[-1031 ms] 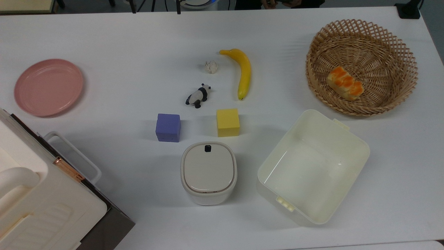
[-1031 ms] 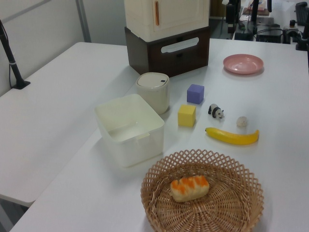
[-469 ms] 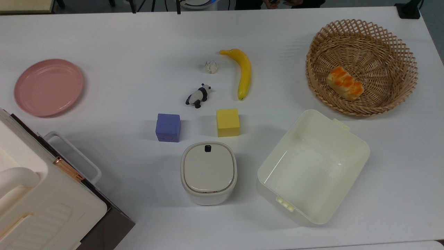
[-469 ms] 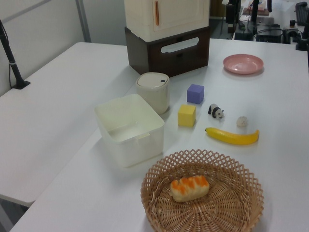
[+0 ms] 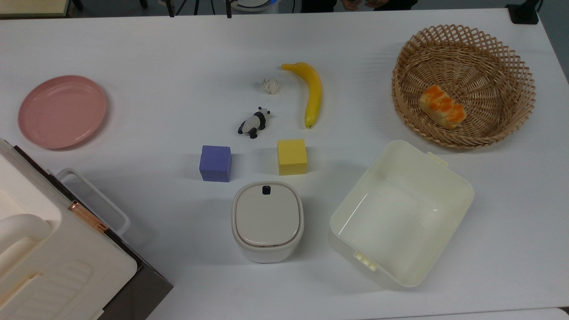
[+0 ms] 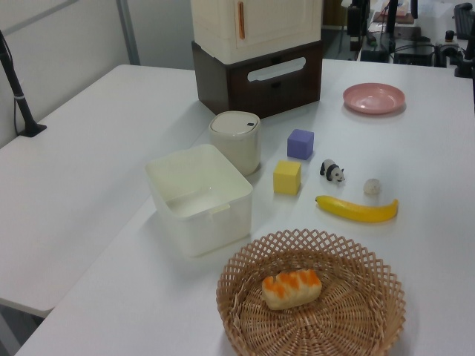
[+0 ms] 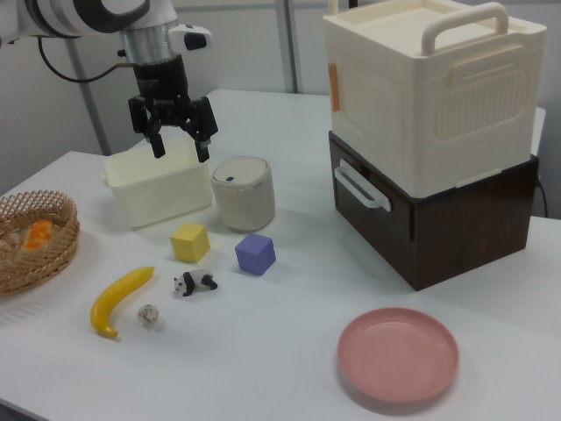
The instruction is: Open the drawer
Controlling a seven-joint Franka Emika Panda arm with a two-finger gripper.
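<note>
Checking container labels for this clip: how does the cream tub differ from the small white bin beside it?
The cream tub is open-topped and empty; the small white bin is covered by a lid with a dark button. The tub is rectangular and clearly larger; the bin is rounded and compact. In the top view the tub sits skewed, the bin squarer to the frame. Both are pale plastic containers standing on the white table, apart from each other.

We see a white table (image 5: 155, 53) carrying a pink plate (image 5: 62, 111), a banana (image 5: 312, 91), a toy panda (image 5: 254, 123), a small crumpled ball (image 5: 270, 85), a purple cube (image 5: 215, 163), a yellow cube (image 5: 292, 157), a lidded bin (image 5: 267, 221), a cream tub (image 5: 402, 212), a wicker basket (image 5: 462, 84) and the cabinet (image 6: 256, 55) with its drawer (image 6: 278, 78).
</note>
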